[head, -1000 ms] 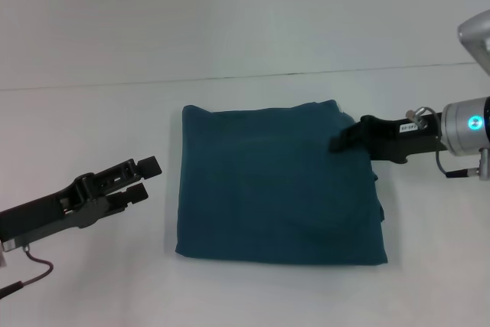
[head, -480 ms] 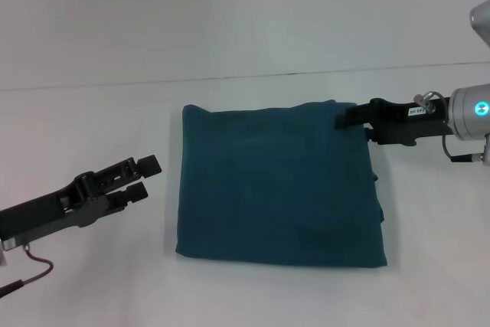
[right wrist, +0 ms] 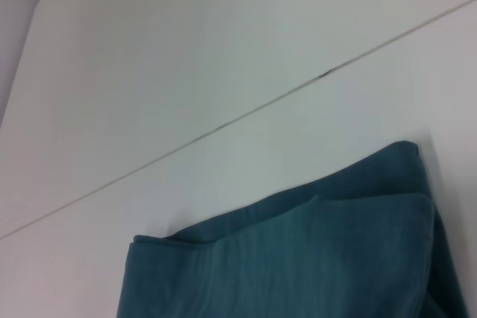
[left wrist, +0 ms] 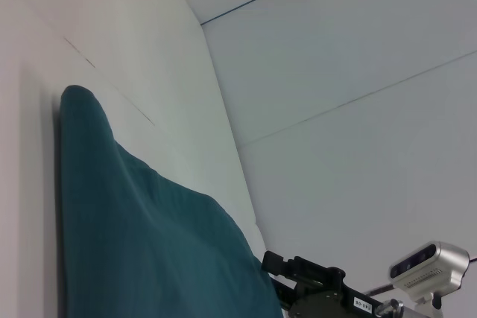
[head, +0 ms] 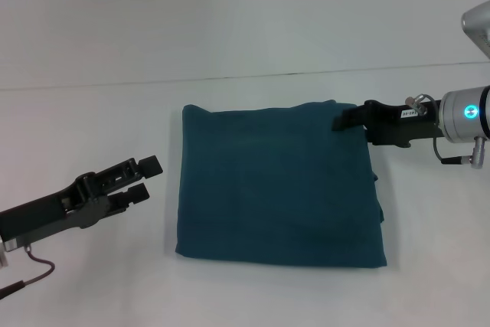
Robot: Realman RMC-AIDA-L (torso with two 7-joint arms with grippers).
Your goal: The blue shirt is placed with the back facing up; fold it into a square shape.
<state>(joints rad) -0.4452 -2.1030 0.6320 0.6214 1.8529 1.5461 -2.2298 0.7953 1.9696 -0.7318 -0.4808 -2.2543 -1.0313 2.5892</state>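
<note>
Closest to the robot, low on its left side, the left gripper [head: 142, 178] hangs over the white table [head: 92, 112]. Its two black fingers are wide open and hold nothing. It is near the left edge of the blue shirt [head: 276, 185] but does not touch it. The shirt lies flat in the middle of the table. It is already folded into a thick shape that is almost square, with plain cloth on top and no letters showing. Its near edge looks straight. On its right side a little cloth sticks out past the edge, so the layers do not line up there. At the far right corner of the shirt is the right gripper [head: 344, 120]. Its tip is right at that corner, and its fingers are partly open, but I cannot tell if it has hold of the cloth. The right wrist view shows the far edge of the shirt [right wrist: 298, 258] with one layer lying on another. The fold looks almost done. If the right gripper is pinching the corner and pulls away, it could drag the top layer and spoil the square. If it pushes sideways, the stack could slide or bunch up, and the loose bit on the right could stick out more.
</note>
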